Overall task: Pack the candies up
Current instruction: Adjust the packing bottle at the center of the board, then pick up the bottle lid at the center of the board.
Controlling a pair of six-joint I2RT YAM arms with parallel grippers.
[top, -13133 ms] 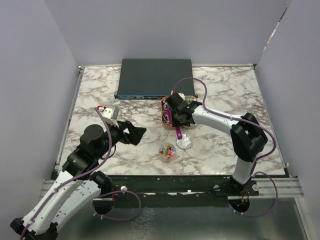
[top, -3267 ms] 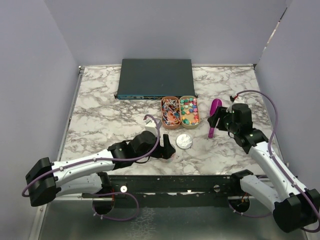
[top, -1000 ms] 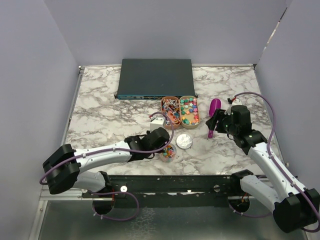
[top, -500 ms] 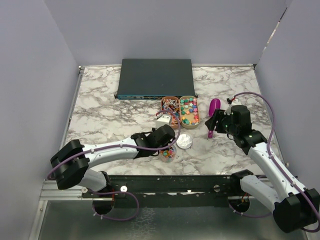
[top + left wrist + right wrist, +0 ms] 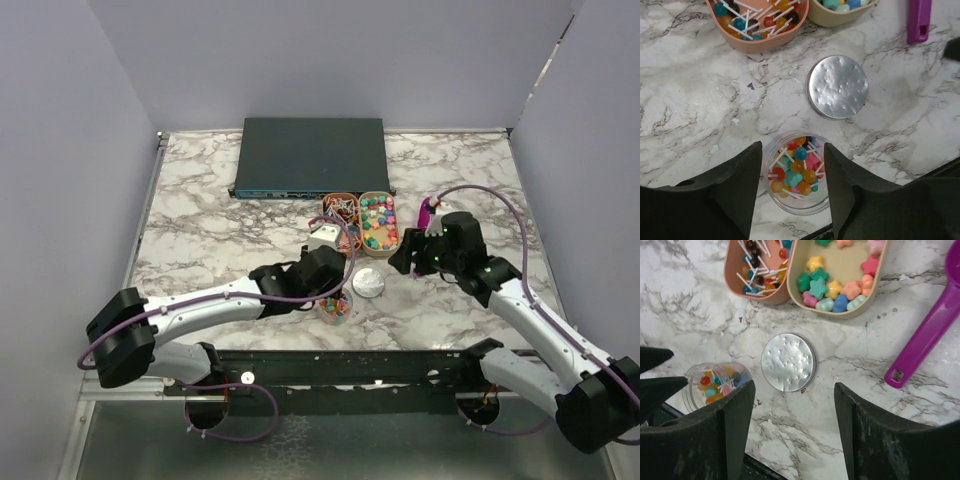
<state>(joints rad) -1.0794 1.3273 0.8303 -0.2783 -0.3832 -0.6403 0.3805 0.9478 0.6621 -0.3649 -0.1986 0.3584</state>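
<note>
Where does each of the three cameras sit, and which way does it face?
Top external: above and behind the arm bases, looking down on the marble table; left arm and right arm show.
Left wrist: on the left arm, looking down past the open left claw at the jar of candies below its jaws.
Right wrist: on the right arm, looking down past the right claw at the silver lid.
Shared: both wrist views hold jar, lid and purple scoop.

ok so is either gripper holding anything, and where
right gripper: nothing, jaws open over the lid. left gripper: nothing, its fingers are open above the candy jar
</note>
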